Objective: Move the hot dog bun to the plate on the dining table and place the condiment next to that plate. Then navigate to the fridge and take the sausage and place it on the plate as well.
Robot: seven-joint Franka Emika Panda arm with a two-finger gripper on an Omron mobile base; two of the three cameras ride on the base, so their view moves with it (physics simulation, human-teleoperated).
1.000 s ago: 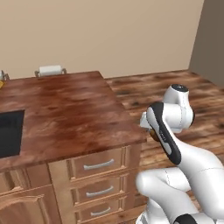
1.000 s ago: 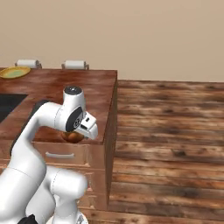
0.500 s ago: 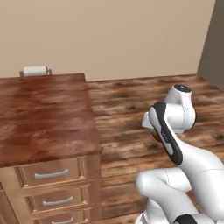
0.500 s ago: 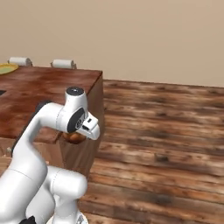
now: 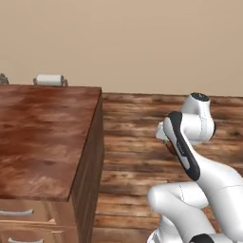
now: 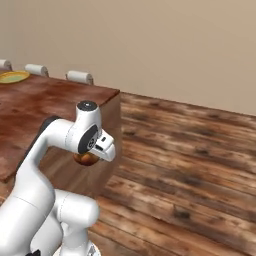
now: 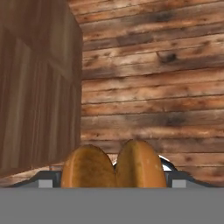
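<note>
The bun (image 7: 111, 164) is seen in the hand view at the bottom, as two rounded tan-orange halves side by side, held close under the camera. The claw (image 7: 111, 177) is clenched on the bun; little of the fingers can be made out behind it. In the right base view the bun (image 6: 86, 159) is seen as a small brown-orange lump tucked under the hand, just below the white wrist, and the claw (image 6: 90, 156) is mostly hidden by the wrist there.

The arm is folded tightly, with the hand drawn in close to the body. It is held beside the end of the worktop (image 5: 42, 137), over the wooden floor (image 5: 137, 142) and not over the wood top. In the hand view the end panel of the worktop (image 7: 39, 87) is seen at the left, with floor planks (image 7: 153, 78) spread across the rest.

The plate (image 6: 12, 76) is seen in the right base view at the far left edge, lying on the worktop (image 6: 40, 110) well apart from the bun. Most of it is in the picture, with its yellow rim and green middle.

Pale chair backs (image 6: 79, 76) are lined up along the far edge of the worktop in the right base view, and two chair backs are seen in the left base view. Drawer fronts (image 5: 19, 216) with metal handles are seen at the lower left of the left base view. A plain beige wall (image 5: 123, 42) is seen behind everything.
</note>
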